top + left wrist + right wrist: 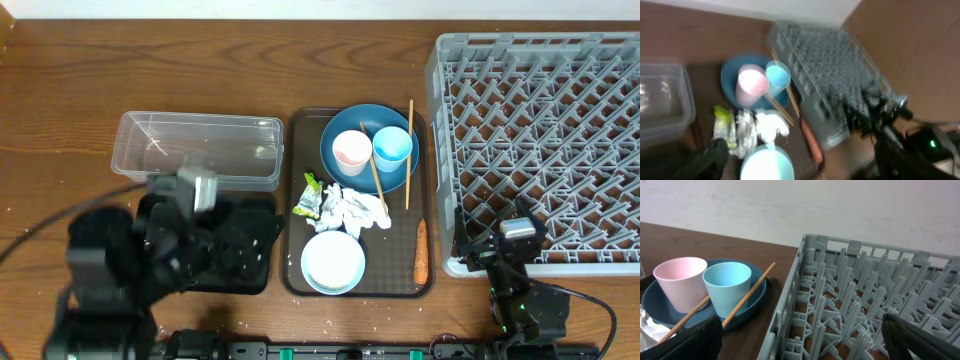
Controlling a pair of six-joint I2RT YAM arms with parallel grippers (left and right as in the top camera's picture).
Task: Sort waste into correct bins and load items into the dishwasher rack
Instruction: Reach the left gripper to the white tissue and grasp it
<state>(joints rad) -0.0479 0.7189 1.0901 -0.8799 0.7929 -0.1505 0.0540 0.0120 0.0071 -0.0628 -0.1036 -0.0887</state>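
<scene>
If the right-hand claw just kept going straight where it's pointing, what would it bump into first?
Probably the large grey plastic lattice rack: its near side wall sits dead ahead of the open right gripper. Depth is hard to judge.

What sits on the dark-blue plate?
A pale pink cup and a light-blue cup stand on it; two wooden chopsticks lie across it. The plate under the cups is hidden.

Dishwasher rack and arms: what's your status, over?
Left gripper, right gripper open, holding nothing. Dishwasher rack bare; plate, pink cup, blue cup, bowl on brown tray. Nothing in the way.
</scene>
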